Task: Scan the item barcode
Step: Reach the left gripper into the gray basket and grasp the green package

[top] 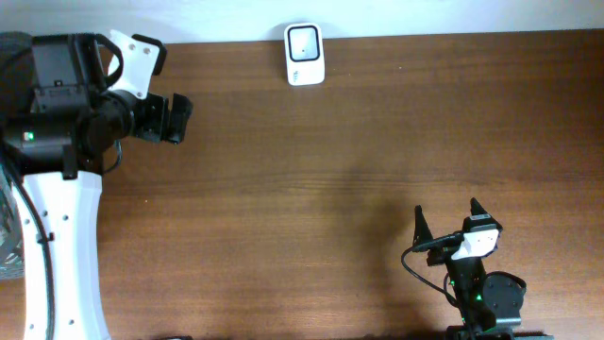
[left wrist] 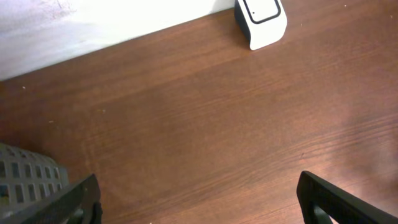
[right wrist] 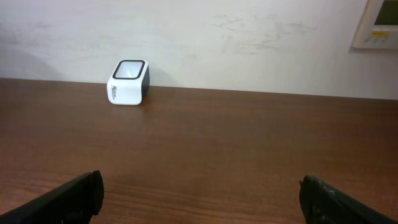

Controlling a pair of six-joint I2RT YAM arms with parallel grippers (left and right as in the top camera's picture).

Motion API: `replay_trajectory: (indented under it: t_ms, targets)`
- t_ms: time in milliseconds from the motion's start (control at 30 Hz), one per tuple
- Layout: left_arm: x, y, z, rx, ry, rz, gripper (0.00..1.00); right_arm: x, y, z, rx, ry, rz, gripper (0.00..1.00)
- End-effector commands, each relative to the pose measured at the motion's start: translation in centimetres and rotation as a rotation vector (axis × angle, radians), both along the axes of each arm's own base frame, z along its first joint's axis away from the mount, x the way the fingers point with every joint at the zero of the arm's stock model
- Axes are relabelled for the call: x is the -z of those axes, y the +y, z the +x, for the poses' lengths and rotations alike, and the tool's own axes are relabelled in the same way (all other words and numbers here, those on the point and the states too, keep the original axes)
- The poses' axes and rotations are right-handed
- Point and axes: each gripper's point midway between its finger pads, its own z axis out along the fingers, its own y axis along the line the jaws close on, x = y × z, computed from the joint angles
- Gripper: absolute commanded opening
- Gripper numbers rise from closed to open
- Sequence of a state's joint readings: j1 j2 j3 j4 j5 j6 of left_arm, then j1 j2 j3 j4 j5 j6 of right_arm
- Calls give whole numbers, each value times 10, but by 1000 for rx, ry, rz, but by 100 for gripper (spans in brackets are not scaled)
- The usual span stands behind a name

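Left tool (left wrist: 198, 190) spread wide, released, holding nothing; right tool (right wrist: 200, 186) likewise. Grey mesh basket (left wrist: 28, 177) beside left tool, contents not visible. White rounded box scanner (top: 304, 54), dark-rimmed pale glass window, sits on brown wood-grain surface (top: 330, 170) at far edge, well apart from both tools.

The scanner (top: 305, 54) stands on the table (top: 330, 170) at the top centre of the overhead frame, against the wall. The left gripper (top: 176, 118) is at upper left and the right gripper (top: 446, 212) at lower right, well apart.
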State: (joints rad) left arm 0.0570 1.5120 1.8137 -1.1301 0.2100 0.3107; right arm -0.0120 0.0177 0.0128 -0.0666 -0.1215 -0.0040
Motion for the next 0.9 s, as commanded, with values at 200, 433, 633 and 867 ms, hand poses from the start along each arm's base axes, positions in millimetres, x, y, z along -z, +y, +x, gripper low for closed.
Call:
replay_trajectory:
  t_ms: [200,433,633,867]
  targets:
    - [-61,141,16,-723,-245,23,99,3,1,0,-4,3,-2,98]
    - [-43,303,-50,-1191,-242,-1,99,3,1,0,-4,3,-2,98]
    - [65,345,-51,-1274,77,-3,100,3,1,0,-4,3,-2,98]
    - [177,365,-52,-1305,383,50,99,3,1,0,-4,3,-2,98]
